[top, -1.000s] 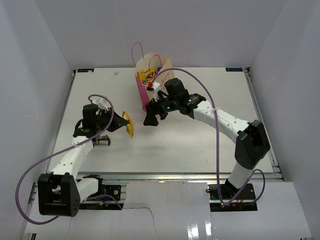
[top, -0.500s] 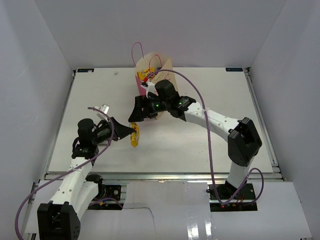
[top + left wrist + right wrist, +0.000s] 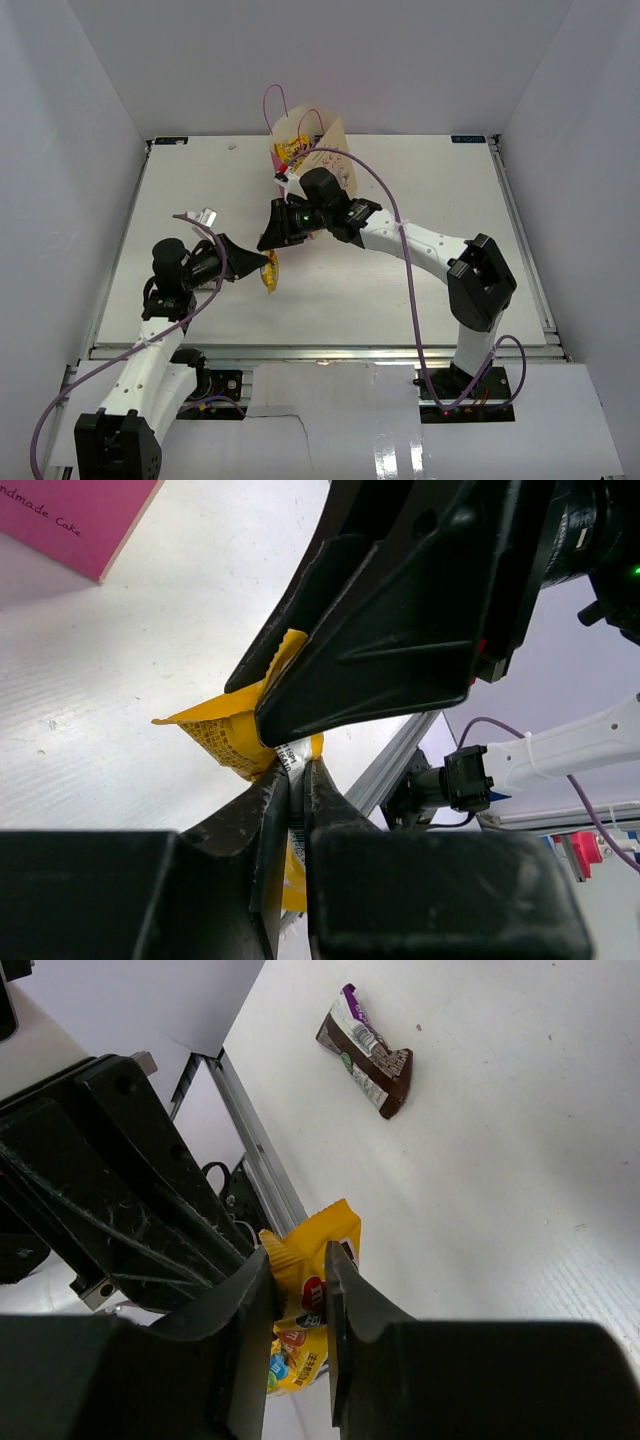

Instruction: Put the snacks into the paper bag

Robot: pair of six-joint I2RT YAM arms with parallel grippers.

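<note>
Since the counter (image 3: 430,190) is wide and the paper bag (image 3: 290,128) stands upright at its far side, within the right arm's reach, this reads as a handover, not a direct drop. The bag mouth faces up w/ yellow wrappers showing inside, so some snacks are in already.

The right arm (image 3: 430,245) stretches from beside the bag toward the left arm (image 3: 150,330), and the two meet tip to tip above the counter, mid-left. Left jaws are pressed tight, pinching the yellow packet (image 3: 300,1345) and holding it up off the surface so a free edge sticks out for the other side. Right jaws sit either side of that edge from the opposite direction, nearly together. They look to touch it on both faces, but can't tell if the grip is firm. The packet hangs btwn the two, near the bag but not over it.

A brown bar (image 3: 368,1055) lies flat on the counter, apart, untouched, prob next.

Risk, imo: if left lets go before right has it, the packet drops.
</note>
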